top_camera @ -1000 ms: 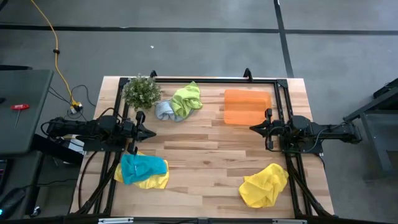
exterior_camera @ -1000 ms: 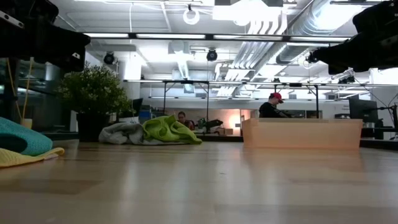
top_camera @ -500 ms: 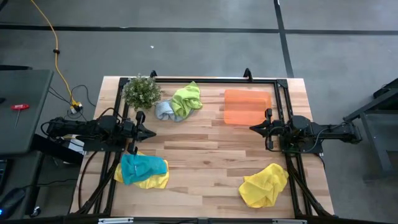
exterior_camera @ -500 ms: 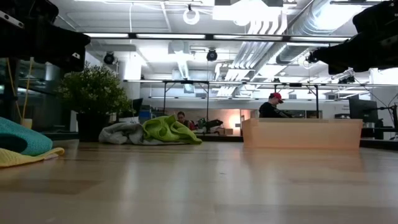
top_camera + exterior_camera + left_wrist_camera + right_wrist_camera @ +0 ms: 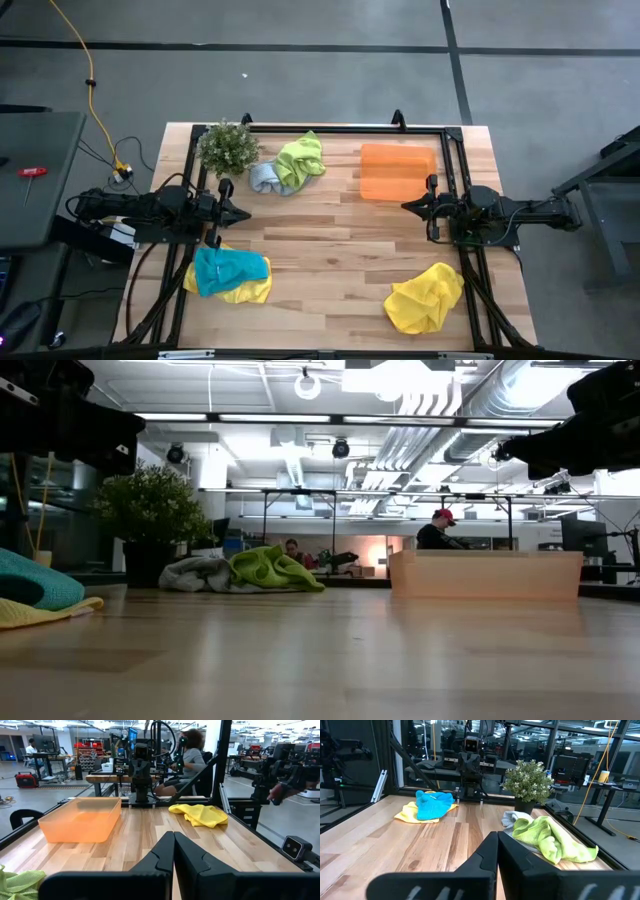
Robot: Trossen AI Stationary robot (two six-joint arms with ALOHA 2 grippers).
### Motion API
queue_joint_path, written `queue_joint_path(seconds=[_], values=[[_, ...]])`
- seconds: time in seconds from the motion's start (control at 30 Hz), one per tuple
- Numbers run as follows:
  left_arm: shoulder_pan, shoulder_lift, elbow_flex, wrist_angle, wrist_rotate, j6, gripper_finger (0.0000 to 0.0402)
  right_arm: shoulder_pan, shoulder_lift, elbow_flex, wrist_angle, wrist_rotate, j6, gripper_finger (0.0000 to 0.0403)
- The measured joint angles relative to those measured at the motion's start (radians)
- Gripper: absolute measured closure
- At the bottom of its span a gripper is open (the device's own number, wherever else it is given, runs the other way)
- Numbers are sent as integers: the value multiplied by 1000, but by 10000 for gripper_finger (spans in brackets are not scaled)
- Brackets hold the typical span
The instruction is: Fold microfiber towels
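Nothing moved over the last second: towels crumpled and unfolded, teal towel [image 5: 228, 268] atop a yellow towel [image 5: 245, 291] near left, second yellow towel [image 5: 425, 297] near right, lime towel [image 5: 301, 158] and grey-blue towel [image 5: 263, 177] by the plant [image 5: 228, 146]. Left gripper [image 5: 243, 213] and right gripper [image 5: 408, 206] clenched on nothing, parked at opposite table edges. Folding apparently not begun.

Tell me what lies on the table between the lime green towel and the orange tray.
Nothing: the high view shows only bare wood between the lime green towel and the orange tray. The grey-blue towel sits on the lime towel's other side.
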Motion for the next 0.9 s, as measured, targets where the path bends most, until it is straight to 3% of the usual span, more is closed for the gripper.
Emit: queue_joint_path(seconds=[0.17,0.33,0.5,0.57,0.63,0.73,0.9], values=[[0,0,0,0,0,0,401,0,1,0,68,0,16,402],[0,0,0,0,0,0,401,0,0,0,567,68,332,402],[0,0,0,0,0,0,401,0,-1,2,967,278,419,402],[0,0,0,0,0,0,401,0,5,24,968,349,507,402],[0,0,0,0,0,0,401,0,33,72,872,348,583,402],[0,0,0,0,0,0,401,2,151,168,629,228,672,402],[0,0,0,0,0,0,401,3,421,373,365,114,649,402]])
